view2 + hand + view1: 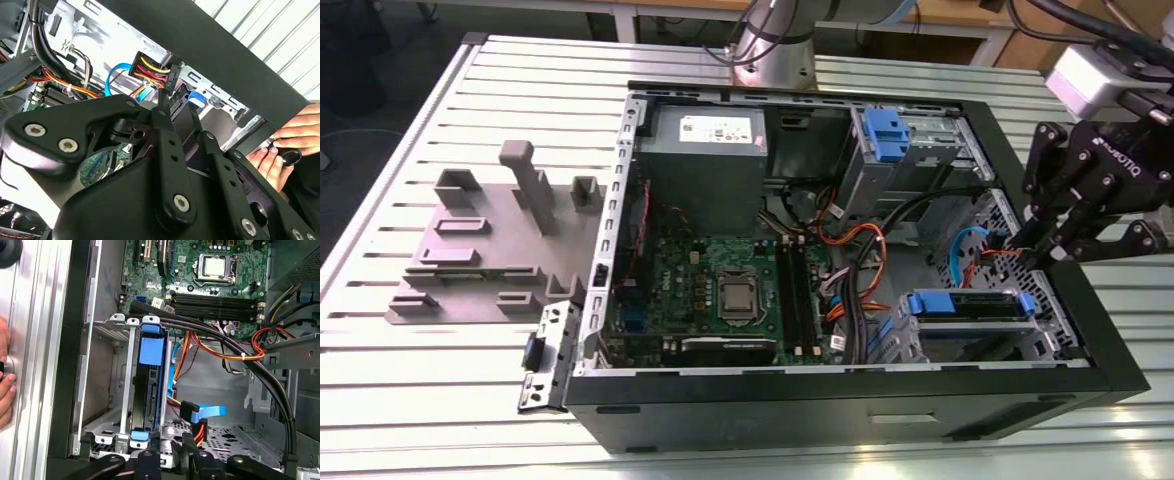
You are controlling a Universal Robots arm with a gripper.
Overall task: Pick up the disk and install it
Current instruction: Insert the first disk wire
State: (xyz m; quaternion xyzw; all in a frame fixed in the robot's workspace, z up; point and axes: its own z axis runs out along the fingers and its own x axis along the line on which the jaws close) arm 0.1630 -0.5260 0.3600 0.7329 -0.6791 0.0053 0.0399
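Ribbed silver bench (440,400) under everything. Open black computer case (854,410) lying flat on it. Grey moulded fixture (494,240) just beside the case, toward the exterior view's left.

open computer case (854,400), motherboard (720,290), grey fixture (480,250)

A black pincer (1062,240) of jointed links with silver screws, under a white-grey wrist block (1101,80).

Disk (150,385) in drive cage (120,390) inside computer case (854,400); end effector (1047,250) above case's edge.
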